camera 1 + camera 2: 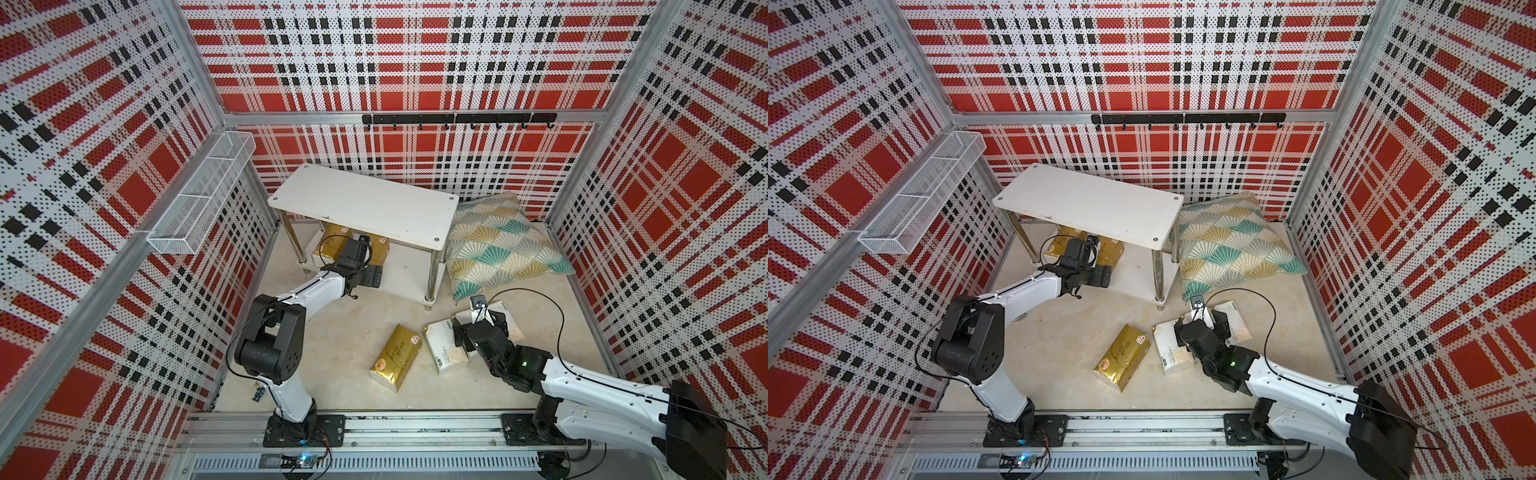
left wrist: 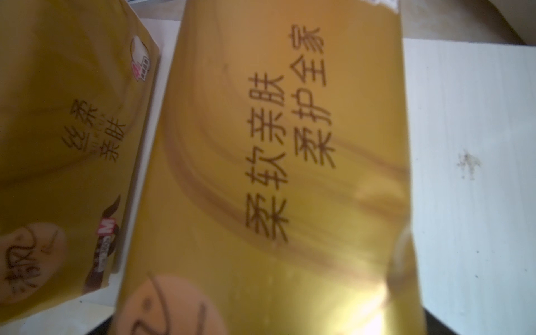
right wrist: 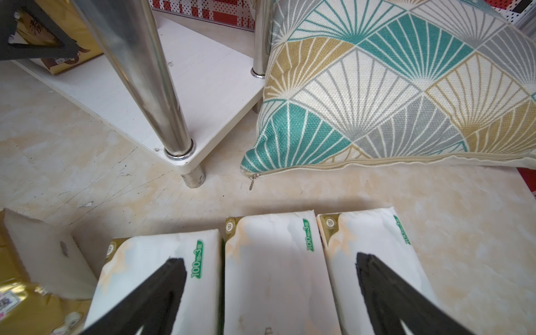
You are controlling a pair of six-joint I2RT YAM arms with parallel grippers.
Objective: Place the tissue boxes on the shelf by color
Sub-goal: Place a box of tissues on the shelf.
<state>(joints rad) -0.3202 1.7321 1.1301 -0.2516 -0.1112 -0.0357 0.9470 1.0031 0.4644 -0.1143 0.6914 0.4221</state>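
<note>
Right hand (image 3: 269,259) spread over three white packs (image 3: 275,232); only its wrist view shows all three.

Gold pack (image 2: 275,188) filling the left wrist view carries brown characters 柔软亲肤 and 柔护全家; second gold pack (image 2: 66,130) beside it reads 丝柔亲肤, plus a white M on red and what looks like 380 on a small tag; middle white pack (image 3: 278,275) bears a green strip reading 100 and 3; flanking white packs (image 3: 150,275) bear the same.

Top pair overhead, facing down (near-identical); wrist views low, close; right shares shelf (image 3: 208,75) with them.
</note>
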